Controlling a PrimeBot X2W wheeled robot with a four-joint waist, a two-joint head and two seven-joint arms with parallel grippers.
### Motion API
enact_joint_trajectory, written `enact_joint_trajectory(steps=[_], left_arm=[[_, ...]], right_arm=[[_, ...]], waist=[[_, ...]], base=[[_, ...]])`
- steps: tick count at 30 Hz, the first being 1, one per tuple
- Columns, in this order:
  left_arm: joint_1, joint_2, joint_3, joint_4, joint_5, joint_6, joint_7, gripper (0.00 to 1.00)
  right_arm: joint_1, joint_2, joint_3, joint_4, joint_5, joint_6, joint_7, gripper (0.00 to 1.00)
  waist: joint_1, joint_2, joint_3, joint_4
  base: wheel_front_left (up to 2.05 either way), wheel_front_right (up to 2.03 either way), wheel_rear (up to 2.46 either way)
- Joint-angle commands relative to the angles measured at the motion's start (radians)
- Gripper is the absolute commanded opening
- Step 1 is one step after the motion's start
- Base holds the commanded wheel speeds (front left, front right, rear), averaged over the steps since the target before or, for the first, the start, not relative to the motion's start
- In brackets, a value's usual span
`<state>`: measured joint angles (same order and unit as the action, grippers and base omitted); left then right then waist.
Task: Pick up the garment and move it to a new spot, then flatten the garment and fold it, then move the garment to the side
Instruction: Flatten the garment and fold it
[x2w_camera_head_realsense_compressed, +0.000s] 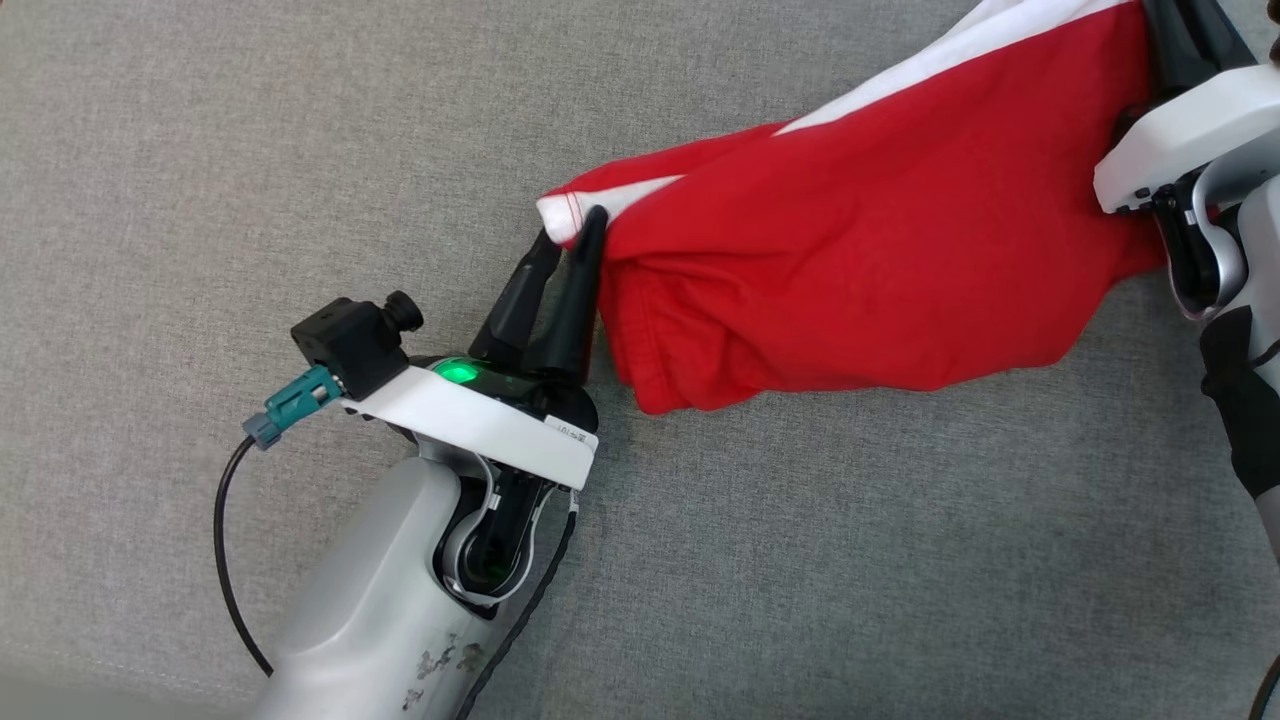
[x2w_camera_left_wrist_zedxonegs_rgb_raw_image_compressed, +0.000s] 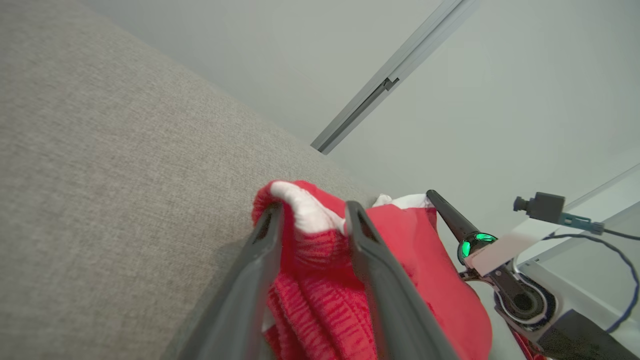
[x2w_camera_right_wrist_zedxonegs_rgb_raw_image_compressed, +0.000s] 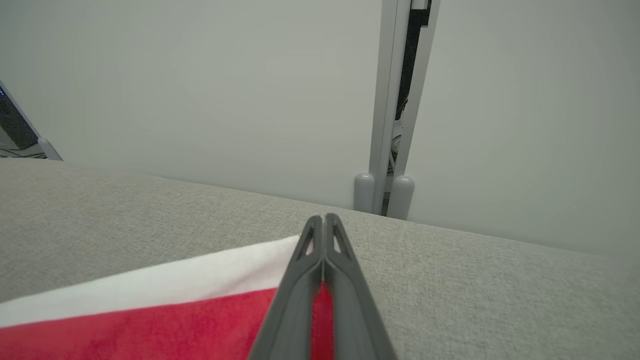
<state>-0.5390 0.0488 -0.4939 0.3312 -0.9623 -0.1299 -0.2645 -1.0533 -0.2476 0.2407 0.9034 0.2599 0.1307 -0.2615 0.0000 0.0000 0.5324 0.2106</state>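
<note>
Item: red garment (x2w_camera_head_realsense_compressed: 860, 250) with a white stripe, spanning between both tools over the grey fabric table (x2w_camera_head_realsense_compressed: 300, 150). Left tool (x2w_camera_head_realsense_compressed: 572, 230): jaws parted around the white-hemmed corner. Right tool (x2w_camera_right_wrist_zedxonegs_rgb_raw_image_compressed: 324, 220): clamped tight on the opposite striped edge. Surroundings: pale wall (x2w_camera_right_wrist_zedxonegs_rgb_raw_image_compressed: 200, 75), metal post (x2w_camera_right_wrist_zedxonegs_rgb_raw_image_compressed: 390, 100) beyond the far table edge.

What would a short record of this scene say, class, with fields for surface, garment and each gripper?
surface: grey woven fabric
garment: red with a white band, stretched between the two grippers, bunched in folds at its left end
left gripper: jaws parted, the garment's white-tipped end between the fingers
right gripper: shut on the garment at its white band
fold: not yet made
</note>
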Motion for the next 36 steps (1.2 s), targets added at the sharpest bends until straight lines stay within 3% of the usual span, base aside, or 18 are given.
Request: enact_joint_trajectory(steps=[1, 11, 15, 22, 32, 33, 34, 35, 36], left_arm=[[-0.006, 0.005, 0.007, 0.02, 0.017, -0.001, 0.001, 1.0], [0.05, 0.004, 0.117, 0.054, 0.188, 0.016, 0.001, 1.0], [0.089, 0.004, 0.143, 0.053, 0.203, 0.024, 0.001, 1.0], [0.144, 0.003, 0.161, 0.046, 0.234, 0.024, 0.001, 1.0], [0.155, 0.004, 0.163, 0.035, 0.254, 0.033, 0.001, 1.0], [0.159, 0.004, 0.164, 0.035, 0.253, 0.033, 0.001, 1.0], [0.162, 0.004, 0.165, 0.035, 0.255, 0.032, 0.001, 1.0], [0.165, 0.004, 0.168, 0.036, 0.254, 0.032, 0.001, 1.0], [0.168, 0.004, 0.17, 0.04, 0.26, 0.033, 0.001, 1.0]], right_arm=[[-0.014, 0.004, -0.009, 0.001, -0.005, 0.0, -0.005, 1.0], [0.082, 0.028, -0.039, -0.042, 0.021, 0.0, -0.005, 1.0], [0.137, 0.031, -0.029, -0.035, 0.049, 0.0, -0.005, 1.0], [0.218, 0.037, 0.042, 0.035, 0.147, 0.0, -0.003, 1.0], [0.207, 0.029, 0.117, 0.171, 0.224, 0.0, 0.062, 1.0], [0.207, 0.033, 0.124, 0.182, 0.23, 0.0, 0.071, 0.82], [0.209, 0.037, 0.132, 0.189, 0.239, 0.0, 0.078, 0.48], [0.213, 0.04, 0.139, 0.194, 0.247, 0.0, 0.078, 0.0], [0.218, 0.044, 0.147, 0.197, 0.256, 0.0, 0.076, 0.0]], waist=[[0.0, 0.0, -0.002, -0.001], [0.0, 0.0, -0.066, -0.035], [0.0, 0.0, -0.095, -0.045], [0.0, 0.0, -0.133, -0.052], [0.0, 0.0, -0.135, -0.03], [0.0, 0.0, -0.136, -0.028], [0.0, 0.0, -0.137, -0.026], [0.0, 0.0, -0.14, -0.025], [0.0, 0.0, -0.145, -0.025]], base=[[0.0, 0.0, 0.0], [0.0, 0.0, 0.0], [0.0, 0.0, 0.0], [0.0, 0.0, 0.0], [0.0, 0.0, 0.0], [0.0, 0.0, 0.0], [0.0, 0.0, 0.0], [0.0, 0.0, 0.0], [0.0, 0.0, 0.0]])
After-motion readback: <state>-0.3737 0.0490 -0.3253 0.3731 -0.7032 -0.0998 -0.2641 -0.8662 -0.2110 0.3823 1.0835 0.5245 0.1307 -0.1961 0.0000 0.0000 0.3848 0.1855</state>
